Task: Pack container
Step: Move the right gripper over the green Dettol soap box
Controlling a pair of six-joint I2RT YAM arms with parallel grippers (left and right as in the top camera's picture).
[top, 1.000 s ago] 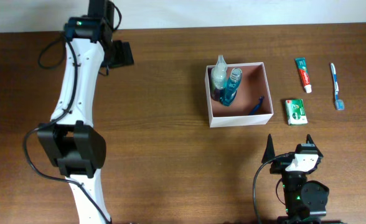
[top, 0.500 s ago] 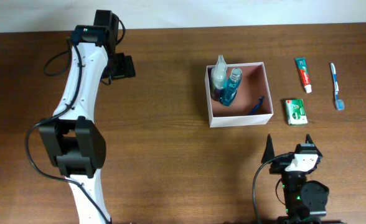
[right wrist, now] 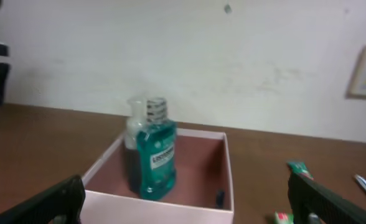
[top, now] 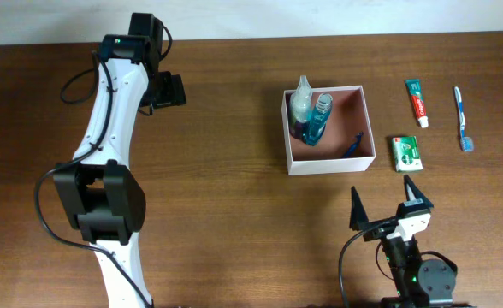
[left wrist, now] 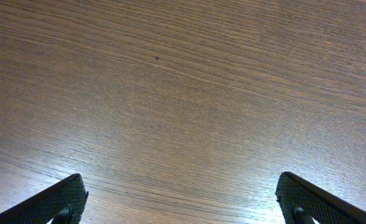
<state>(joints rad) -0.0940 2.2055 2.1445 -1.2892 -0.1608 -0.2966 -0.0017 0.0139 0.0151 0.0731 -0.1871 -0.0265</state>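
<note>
Container (top: pixel 328 164) square, no long axis, open side up, walls roughly parallel to bench (top: pixel 234 214) edges. Two bottles (top: pixel 317 120) upright in far-left corner. Left fingers (left wrist: pixel 58 200) apart; right fingers (top: pixel 354 210) apart.

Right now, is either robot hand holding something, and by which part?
Nothing is held. The left gripper is open above the brown wooden table, and the right gripper is open and empty too.

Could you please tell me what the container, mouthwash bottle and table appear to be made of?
The container looks like thin matte cardboard: white walls, pinkish-brown inside. The mouthwash bottle seems clear glossy plastic, its teal liquid showing through. The table appears wood or wood veneer, with visible grain and a soft sheen.
</note>
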